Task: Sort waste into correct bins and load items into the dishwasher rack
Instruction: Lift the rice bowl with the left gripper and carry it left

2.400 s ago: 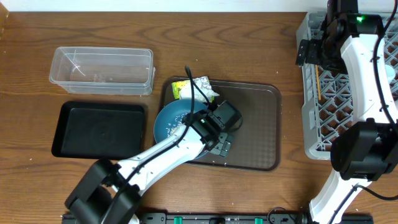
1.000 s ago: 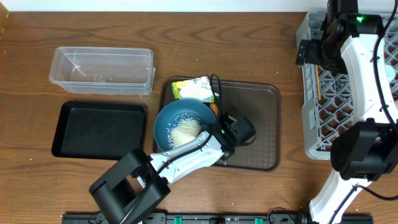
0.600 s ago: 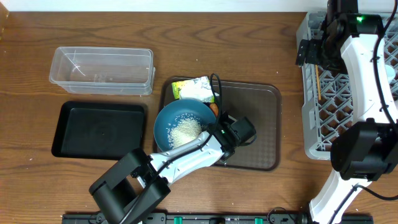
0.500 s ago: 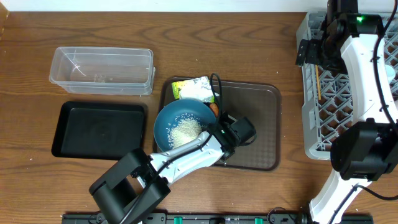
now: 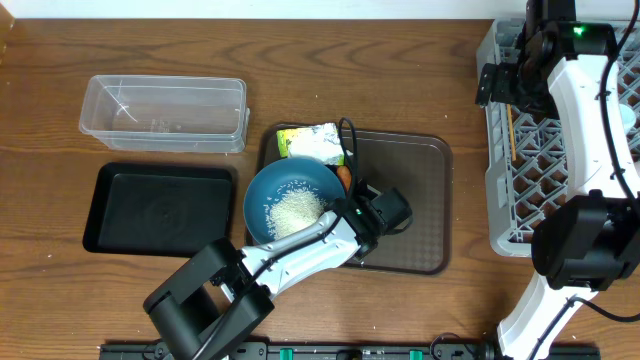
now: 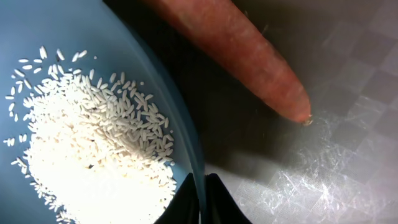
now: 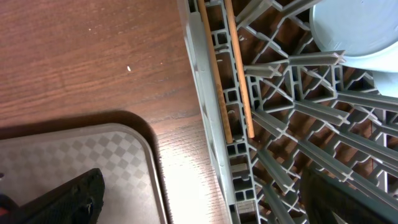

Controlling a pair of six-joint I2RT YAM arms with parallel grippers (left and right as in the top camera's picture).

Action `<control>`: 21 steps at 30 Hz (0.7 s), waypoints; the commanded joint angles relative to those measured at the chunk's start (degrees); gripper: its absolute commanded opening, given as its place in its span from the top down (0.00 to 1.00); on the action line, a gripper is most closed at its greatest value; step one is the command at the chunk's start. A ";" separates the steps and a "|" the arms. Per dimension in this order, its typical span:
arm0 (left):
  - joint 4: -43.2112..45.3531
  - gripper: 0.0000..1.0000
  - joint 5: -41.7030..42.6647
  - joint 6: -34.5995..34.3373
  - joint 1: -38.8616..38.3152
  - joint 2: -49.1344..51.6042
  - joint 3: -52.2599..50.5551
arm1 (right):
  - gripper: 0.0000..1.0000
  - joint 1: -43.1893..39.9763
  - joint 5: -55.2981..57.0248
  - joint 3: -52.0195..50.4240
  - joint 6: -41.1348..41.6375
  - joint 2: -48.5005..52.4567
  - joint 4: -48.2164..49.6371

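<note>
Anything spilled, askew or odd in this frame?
Nothing looks damaged. The rice sits heaped in the bowl, whose rim the left gripper pinches. The carrot lies loose on the brown tray beside the bowl, and the chopsticks lie flat along the edge of the rack rather than standing.

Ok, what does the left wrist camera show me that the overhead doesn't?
Only the left wrist: the left claw pinched shut on the rim of the blue bowl, one finger inside and one outside, and the tip of the carrot resting on the brown tray, apart from the rim.
Only the overhead: the clear container, black tray, wrapper, and dishwasher rack with chopsticks in it.
Both: the bowl, the rice heaped in it, the carrot beside it, and the brown tray underneath.
</note>
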 commanded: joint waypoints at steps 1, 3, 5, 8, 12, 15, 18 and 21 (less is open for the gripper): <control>-0.61 0.93 -0.92 0.39 0.07 -0.28 0.98 | 0.01 -0.04 0.55 0.24 0.63 -0.98 -0.07; -0.98 0.93 -0.94 0.42 0.07 -1.20 1.27 | 0.01 -0.04 0.55 0.24 0.63 -0.98 -0.07; -1.25 0.93 -0.94 0.42 0.07 -2.34 1.40 | 0.01 -0.04 0.55 0.24 0.63 -0.98 -0.04; -1.44 0.94 -0.94 0.42 0.07 -4.31 1.40 | 0.01 -0.04 0.55 0.24 0.63 -0.98 -0.04; -1.95 0.94 -0.92 0.42 0.07 -6.99 1.40 | 0.01 -0.04 0.55 0.24 0.63 -0.98 -0.04; -2.56 0.94 -0.92 0.42 0.07 -9.31 1.40 | 0.01 -0.04 0.55 0.24 0.63 -0.98 -0.07; -2.58 0.94 -0.90 1.60 0.07 -11.28 1.40 | 0.01 -0.04 0.55 0.24 0.63 -0.98 -0.04; -2.78 0.94 -0.92 5.22 0.28 -12.98 1.40 | 0.01 -0.04 0.55 0.24 0.63 -0.98 -0.04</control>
